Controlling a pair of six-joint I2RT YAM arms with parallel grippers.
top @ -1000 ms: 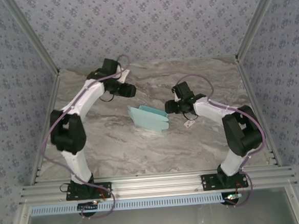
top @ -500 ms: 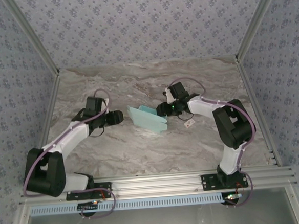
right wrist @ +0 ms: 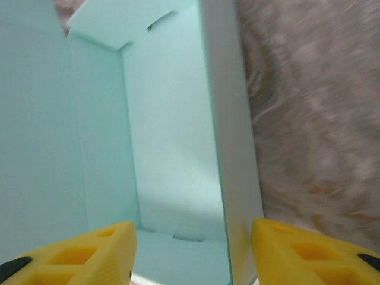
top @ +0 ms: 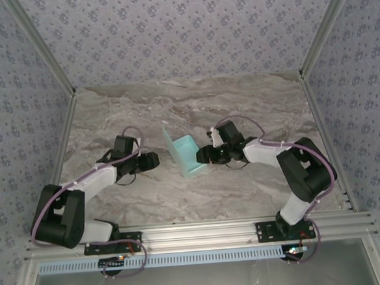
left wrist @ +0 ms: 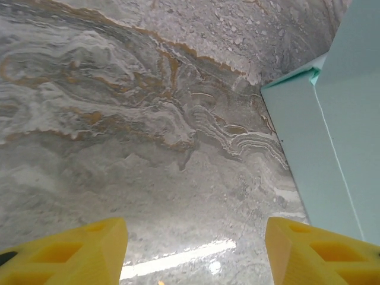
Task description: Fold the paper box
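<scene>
The left end effector (left wrist: 196,237) has its yellow fingers (left wrist: 83,246) spread wide with nothing between them but bare marbled counter (left wrist: 119,119). The pale cyan paper box (left wrist: 332,148) rises just ahead and to one side of it, one folded corner showing. From above, this end effector (top: 155,160) sits low over the counter (top: 239,100) and points at the box (top: 187,154), with a gap between them. The right end effector (right wrist: 193,243) is also spread, its fingers (right wrist: 77,252) either side of the box's open end (right wrist: 172,119). It looks straight into the hollow, one wall just beside a finger; I cannot tell whether either finger touches the card. The overhead view puts it (top: 205,154) at the box's right edge. The box stands partly formed near the middle of the counter, between both arms.
</scene>
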